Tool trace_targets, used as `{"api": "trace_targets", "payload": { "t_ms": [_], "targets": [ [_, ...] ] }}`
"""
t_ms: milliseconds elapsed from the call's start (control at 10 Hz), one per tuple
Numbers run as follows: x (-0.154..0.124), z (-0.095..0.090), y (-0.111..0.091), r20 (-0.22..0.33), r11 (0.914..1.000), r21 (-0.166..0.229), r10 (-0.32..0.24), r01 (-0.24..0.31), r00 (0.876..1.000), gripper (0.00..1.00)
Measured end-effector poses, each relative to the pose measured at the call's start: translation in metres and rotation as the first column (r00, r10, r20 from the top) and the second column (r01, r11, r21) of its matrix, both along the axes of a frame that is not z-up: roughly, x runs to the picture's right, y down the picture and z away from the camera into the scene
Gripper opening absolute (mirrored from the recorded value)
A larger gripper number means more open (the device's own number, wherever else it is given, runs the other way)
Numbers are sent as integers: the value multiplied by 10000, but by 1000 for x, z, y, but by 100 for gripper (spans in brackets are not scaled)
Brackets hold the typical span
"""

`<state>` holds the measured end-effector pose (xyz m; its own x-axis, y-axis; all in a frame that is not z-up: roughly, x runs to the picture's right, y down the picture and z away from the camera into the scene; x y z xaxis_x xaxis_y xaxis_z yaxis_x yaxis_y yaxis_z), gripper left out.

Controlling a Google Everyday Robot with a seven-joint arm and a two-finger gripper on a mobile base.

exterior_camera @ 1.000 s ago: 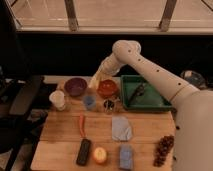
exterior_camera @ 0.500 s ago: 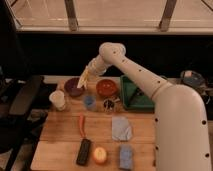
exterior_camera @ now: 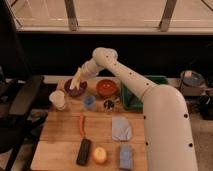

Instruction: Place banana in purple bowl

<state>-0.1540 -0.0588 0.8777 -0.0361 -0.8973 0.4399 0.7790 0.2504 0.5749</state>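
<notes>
The banana is pale yellow and held upright at the end of my arm, just above the purple bowl at the back left of the wooden table. My gripper is over the bowl and holds the banana's upper end. The bowl's inside is partly hidden by the banana.
An orange-red bowl sits right of the purple bowl. A white cup, a small blue cup, a red chili, a black remote, a yellow-orange fruit, a grey cloth and a blue sponge lie on the table. A green bin stands right.
My arm has swung left from the orange-red bowl, carrying the banana to a spot over the purple bowl.
</notes>
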Motion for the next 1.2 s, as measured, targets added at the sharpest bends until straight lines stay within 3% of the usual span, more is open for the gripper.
{"api": "trace_targets", "payload": {
  "t_ms": [200, 500, 600, 1200],
  "targets": [
    [-11, 10, -3, -152, 9999, 120, 36, -34, 9999, 44],
    [-25, 27, -1, -970, 9993, 266, -217, 244, 9950, 75],
    [-23, 34, 1, -1125, 9997, 154, -187, 206, 9935, 80],
    [-23, 34, 1, -1136, 9997, 120, -191, 206, 9933, 80]
  ]
}}
